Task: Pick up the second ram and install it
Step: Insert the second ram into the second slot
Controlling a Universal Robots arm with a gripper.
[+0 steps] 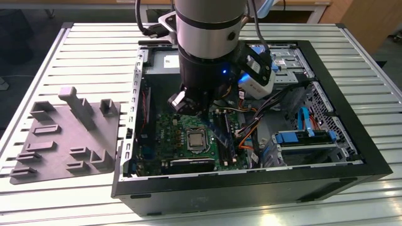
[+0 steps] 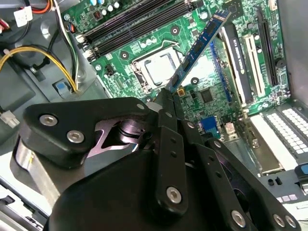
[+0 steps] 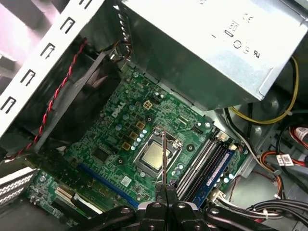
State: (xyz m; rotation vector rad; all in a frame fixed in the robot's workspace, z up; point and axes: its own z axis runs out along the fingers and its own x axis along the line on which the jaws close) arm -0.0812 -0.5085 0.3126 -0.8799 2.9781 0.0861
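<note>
My gripper (image 2: 169, 94) is shut on the second ram (image 2: 204, 45), a narrow blue-green board with dark chips. It holds the stick by one end. The ram is tilted above the green motherboard (image 2: 202, 91) inside the open computer case (image 1: 251, 183). In the first wrist view the ram (image 3: 163, 159) shows edge-on as a thin line rising from the gripper (image 3: 166, 195), over the processor socket (image 3: 153, 156). The long memory sockets (image 3: 202, 161) lie just beside it, apart from it. A blue stick (image 3: 220, 168) stands in one socket. In the exterior view the gripper (image 1: 197, 110) hangs over the motherboard.
A grey metal power supply (image 3: 207, 43) overhangs the board, with yellow and orange cables (image 3: 269, 120) beside the sockets. A black fan (image 3: 82, 96) sits by the case wall. Blue drive bays (image 1: 301, 136) stand at the case's right side in the exterior view. A grey moulded tray (image 1: 63, 136) lies outside on the slatted table.
</note>
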